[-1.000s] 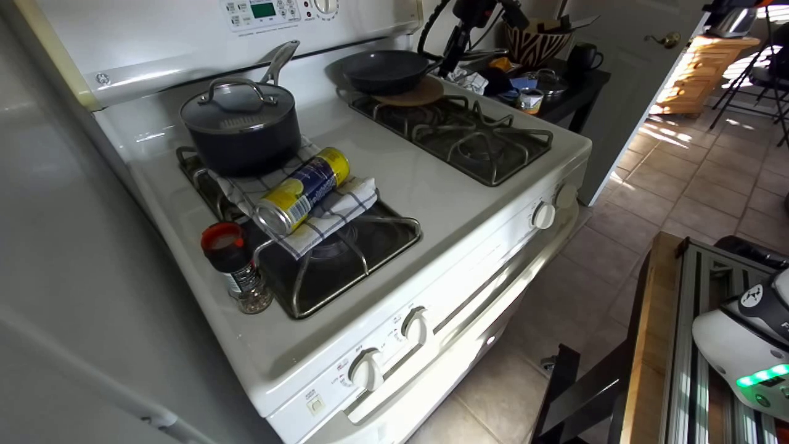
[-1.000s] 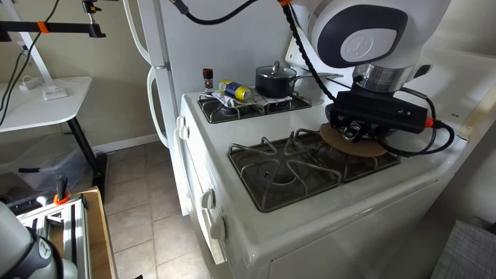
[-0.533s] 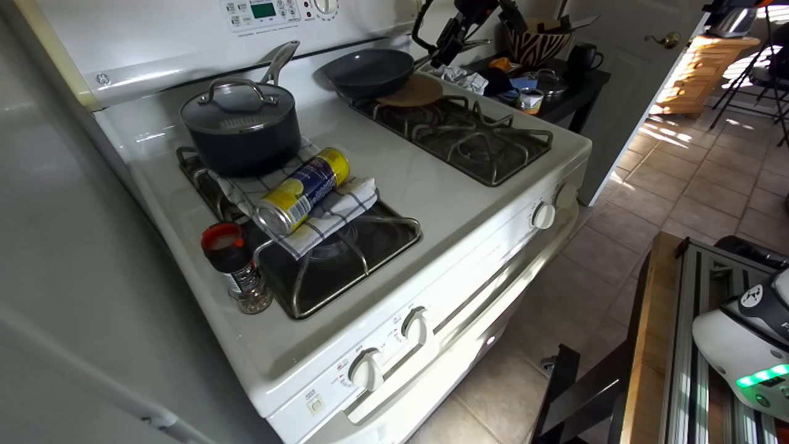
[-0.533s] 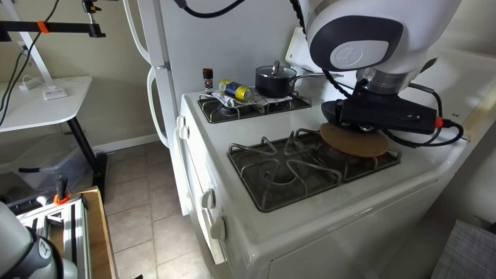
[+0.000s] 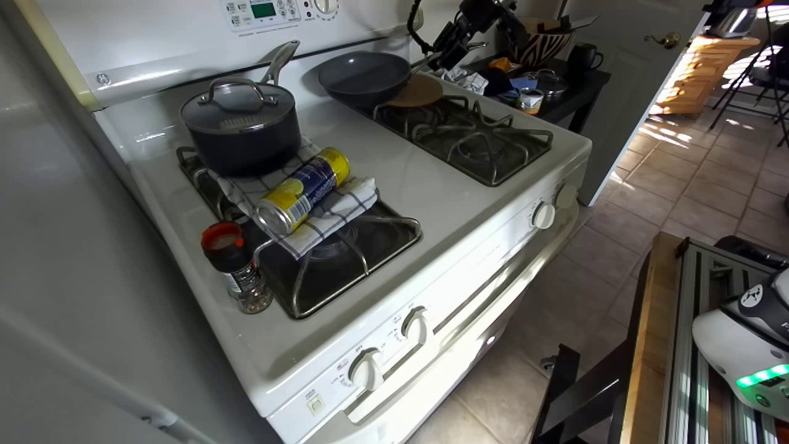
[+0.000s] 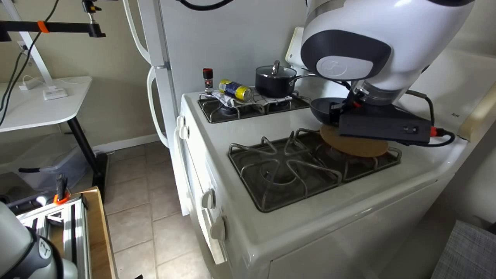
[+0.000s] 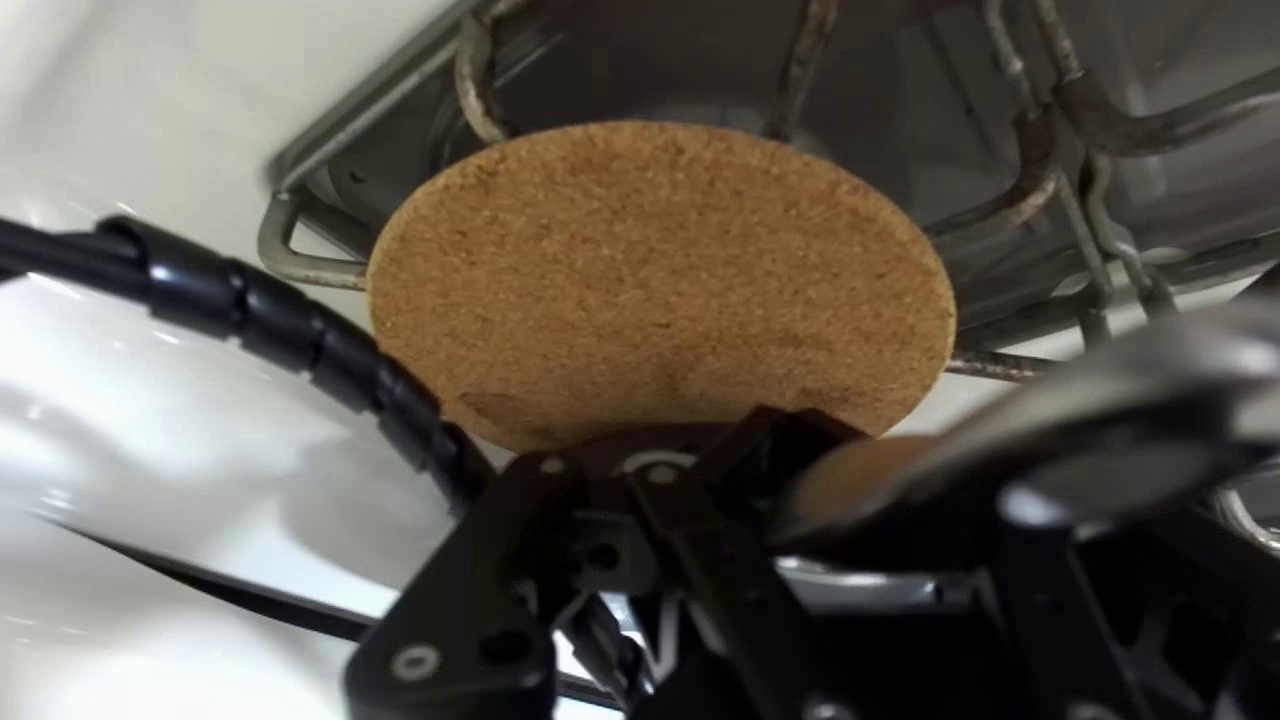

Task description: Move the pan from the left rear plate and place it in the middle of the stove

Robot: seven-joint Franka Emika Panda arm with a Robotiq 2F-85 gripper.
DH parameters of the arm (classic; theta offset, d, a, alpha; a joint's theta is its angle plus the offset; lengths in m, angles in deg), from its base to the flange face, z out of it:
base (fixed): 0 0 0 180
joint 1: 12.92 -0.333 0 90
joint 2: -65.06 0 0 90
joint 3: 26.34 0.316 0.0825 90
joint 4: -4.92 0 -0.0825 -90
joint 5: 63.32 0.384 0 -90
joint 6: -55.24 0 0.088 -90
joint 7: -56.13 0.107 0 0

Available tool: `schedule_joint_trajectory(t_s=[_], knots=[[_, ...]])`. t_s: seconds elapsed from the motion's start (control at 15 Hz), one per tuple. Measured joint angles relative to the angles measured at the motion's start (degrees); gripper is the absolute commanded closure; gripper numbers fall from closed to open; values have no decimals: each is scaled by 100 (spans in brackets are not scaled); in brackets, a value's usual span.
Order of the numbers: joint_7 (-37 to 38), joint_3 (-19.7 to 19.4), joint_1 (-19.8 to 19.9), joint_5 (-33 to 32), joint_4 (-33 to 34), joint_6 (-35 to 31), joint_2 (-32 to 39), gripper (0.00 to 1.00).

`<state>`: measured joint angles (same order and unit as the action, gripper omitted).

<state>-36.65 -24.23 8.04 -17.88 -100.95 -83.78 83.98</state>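
The dark grey pan [image 5: 363, 77] is at the back of the white stove [image 5: 425, 197], slightly tilted, beside and partly over the round tan plate [image 5: 420, 91]. In an exterior view, the pan [image 6: 322, 110] stands out past the plate [image 6: 350, 142] toward the stove's middle. My gripper [image 5: 439, 58] is shut on the pan's handle, which shows blurred in the wrist view [image 7: 1130, 400]. The plate [image 7: 660, 280] lies on the rear grate below the gripper. In an exterior view the arm hides most of the handle and part of the gripper [image 6: 336, 110].
A lidded pot [image 5: 243, 132], a yellow-blue can [image 5: 303, 190] on a checked cloth [image 5: 333, 213], and a spice jar [image 5: 237, 268] stand on the other grate side. The stove's back panel [image 5: 154, 37] rises behind. A raised grate [image 6: 285, 162] is in front of the plate.
The pan has moved off the plate toward the stove's middle and the lidded pot, uncovering more of the plate. The gripper and arm have moved and turned with it. The plate has stayed.
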Motion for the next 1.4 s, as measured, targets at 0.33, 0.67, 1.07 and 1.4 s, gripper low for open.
schedule_joint_trajectory(t_s=[0.33, 0.67, 1.07, 1.4], knots=[[-1028, -212, 33, 551, -258, 508, -203, 99], [-1105, -642, -31, 376, -596, 1323, -750, 99], [-1272, -875, -274, -85, -1091, 1719, -1497, 99], [-1867, -961, -507, -153, -1574, 1956, -1940, 99]])
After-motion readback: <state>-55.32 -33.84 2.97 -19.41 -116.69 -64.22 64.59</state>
